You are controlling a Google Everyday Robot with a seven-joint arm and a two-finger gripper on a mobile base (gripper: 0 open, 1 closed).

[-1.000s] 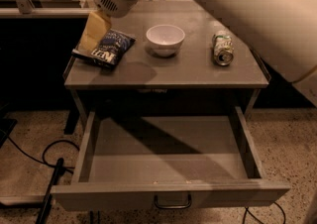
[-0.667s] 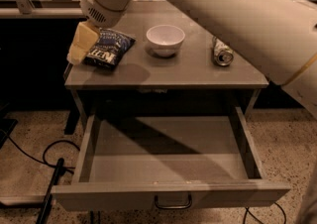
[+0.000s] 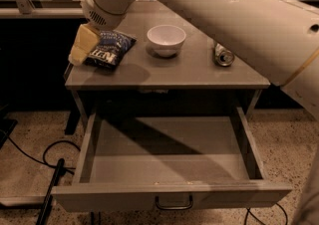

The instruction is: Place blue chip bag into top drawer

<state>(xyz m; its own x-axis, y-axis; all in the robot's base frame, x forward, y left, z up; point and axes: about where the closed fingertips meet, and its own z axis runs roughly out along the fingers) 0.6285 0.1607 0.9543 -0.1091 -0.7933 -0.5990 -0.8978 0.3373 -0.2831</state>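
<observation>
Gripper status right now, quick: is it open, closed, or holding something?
Gripper: at the left edge of the blue chip bag on the tabletop; whether it is open, closed or gripping the bag cannot be told.

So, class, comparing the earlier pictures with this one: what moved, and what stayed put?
The gripper swung left and lower in view, from above the blue chip bag to its left edge. The bag lies where it was on the tabletop, not lifted. The white bowl, the can and the open top drawer are unchanged.
</observation>
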